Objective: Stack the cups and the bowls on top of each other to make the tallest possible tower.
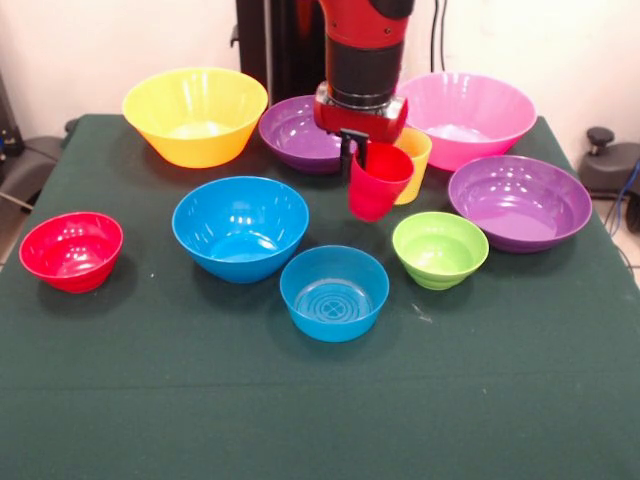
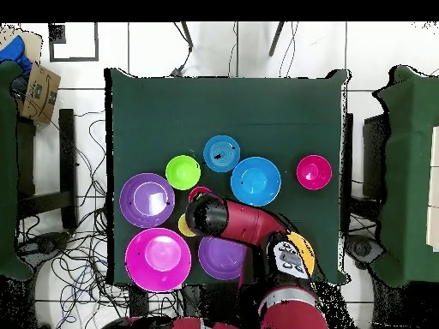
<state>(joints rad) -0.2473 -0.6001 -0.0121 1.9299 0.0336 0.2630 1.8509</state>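
My pincer (image 1: 354, 150) grips the red cup (image 1: 377, 181) by its rim, lifted just in front of the yellow cup (image 1: 416, 160), hemmed between blue bowl (image 1: 240, 226) left and lime green bowl (image 1: 439, 248) right; the table (image 1: 320, 410) lies open near.

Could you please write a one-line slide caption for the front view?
Gripper shut on the red cup, lifted among bowls scattered on the green table.
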